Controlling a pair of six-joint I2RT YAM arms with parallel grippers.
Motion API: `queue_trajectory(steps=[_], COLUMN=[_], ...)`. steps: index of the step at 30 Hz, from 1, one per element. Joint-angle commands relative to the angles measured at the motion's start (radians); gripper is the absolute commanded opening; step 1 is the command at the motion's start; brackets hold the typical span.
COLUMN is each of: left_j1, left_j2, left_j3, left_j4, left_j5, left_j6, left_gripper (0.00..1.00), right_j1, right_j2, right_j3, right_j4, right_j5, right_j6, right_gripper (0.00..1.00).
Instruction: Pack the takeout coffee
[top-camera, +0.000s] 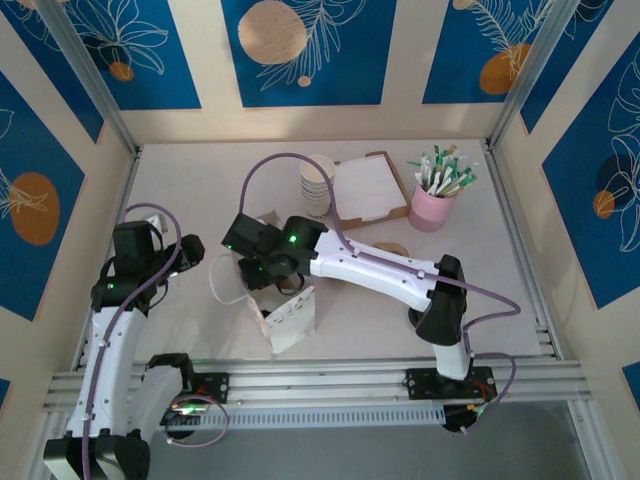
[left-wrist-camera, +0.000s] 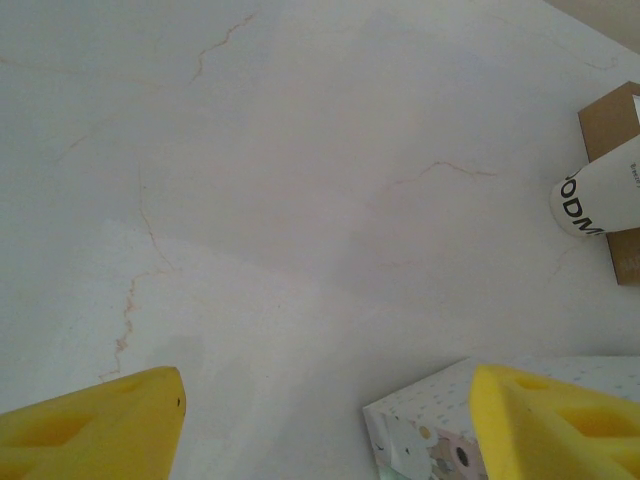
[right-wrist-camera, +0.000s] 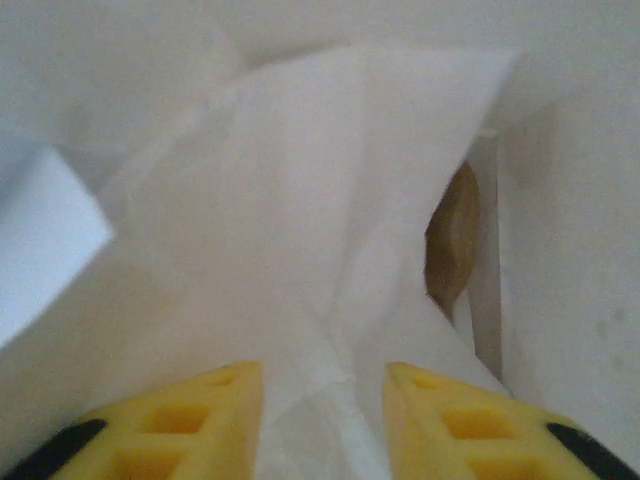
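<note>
Right wrist shows our right fingers (right-wrist-camera: 215, 415) straddling soft, thin paper (right-wrist-camera: 330, 240) in the bag (top-camera: 290, 322), grip unclear; we would pinch it at a fold; left fingers (left-wrist-camera: 100, 425) apart

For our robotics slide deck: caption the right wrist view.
Right end effector, white napkin between its yellow fingers, brown object beyond.

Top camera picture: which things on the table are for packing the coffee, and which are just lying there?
For the job:
paper bag
napkin, between the right gripper's open fingers inside the bag
stack of cups
pink cup of sticks and sachets, probably

Just lying about for now:
cardboard tray
left gripper, open and holding nothing
</note>
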Motion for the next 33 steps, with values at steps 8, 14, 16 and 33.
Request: queue_trajectory(steps=[8, 14, 16, 33], left_j1=[0.012, 0.011, 0.012, 0.012], left_j2=[-0.013, -0.014, -0.015, -0.146], left_j3=[-0.009, -0.013, -0.016, -0.152], left_j4=[0.008, 0.018, 0.024, 0.192], left_j5=[-0.013, -0.007, 0.003, -0.054], left_j6=[0.001, 0.002, 0.002, -0.034], left_gripper=[0.75, 0.76, 0.77, 1.0], right_j1=[0.016, 0.017, 0.023, -0.528], right_j2=[-0.119, -0.27, -0.347, -1.202], right_j3=[0.13, 0.069, 0.025, -1.013], right_j4=[-0.012, 0.146, 0.232, 1.02], right_j5=[0.084, 0.045, 0.067, 0.298], right_j6=[-0.026, -0.147, -0.233, -0.489], right_gripper=[0.67, 0.71, 0.71, 1.0])
